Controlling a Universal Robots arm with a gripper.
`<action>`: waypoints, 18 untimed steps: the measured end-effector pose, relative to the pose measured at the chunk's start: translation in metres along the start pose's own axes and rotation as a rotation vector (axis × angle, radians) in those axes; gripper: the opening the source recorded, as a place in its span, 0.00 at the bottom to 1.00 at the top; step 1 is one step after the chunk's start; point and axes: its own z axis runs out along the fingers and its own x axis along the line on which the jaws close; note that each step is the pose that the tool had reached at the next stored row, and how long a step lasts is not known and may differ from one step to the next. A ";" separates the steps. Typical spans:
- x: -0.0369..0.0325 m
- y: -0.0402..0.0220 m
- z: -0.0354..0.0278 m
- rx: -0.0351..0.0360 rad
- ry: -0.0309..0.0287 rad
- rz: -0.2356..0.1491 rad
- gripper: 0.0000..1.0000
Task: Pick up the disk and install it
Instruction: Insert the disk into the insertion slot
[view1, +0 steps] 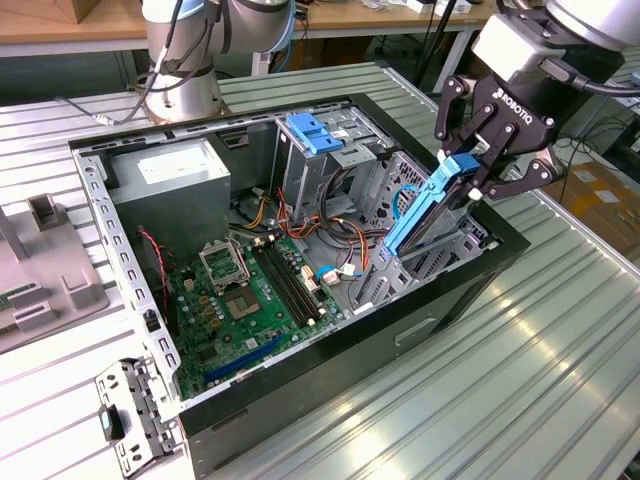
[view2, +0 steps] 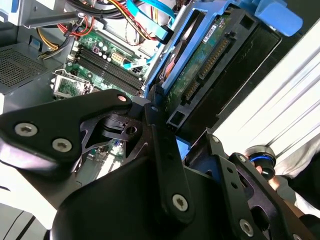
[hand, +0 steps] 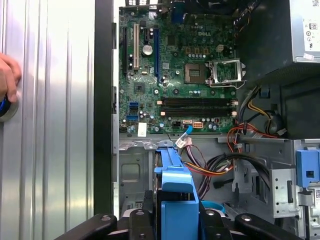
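The disk (view1: 430, 215), a flat drive edged by blue plastic rails, stands tilted on edge over the open computer case (view1: 460, 300) at the exterior view's right. Its lower end reaches into the metal drive cage (view1: 385, 280); its upper end is clamped by my gripper (view1: 468, 180), which is shut on it. In the second wrist view the disk's green circuit-board underside (view2: 200, 65) faces the camera, with the blue rail beside it. In the first wrist view the blue rail (hand: 172, 175) runs out from between my black fingers (hand: 212, 219) toward the motherboard.
Inside the case lie the green motherboard (view1: 245, 300), a grey power-supply box (view1: 175, 180), a blue latch piece (view1: 315, 133) and bundles of cables (view1: 345, 235). A person's hand (hand: 7, 75) rests on the ribbed table beside the case. A loose metal bracket (view1: 130, 410) lies near the case's corner.
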 end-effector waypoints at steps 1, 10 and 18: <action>0.0001 -0.0001 0.0011 0.0000 0.0000 0.000 0.37; 0.0008 -0.0007 0.0085 0.0000 0.0000 0.000 0.37; 0.0009 -0.0007 0.0093 0.0000 0.0001 0.000 0.43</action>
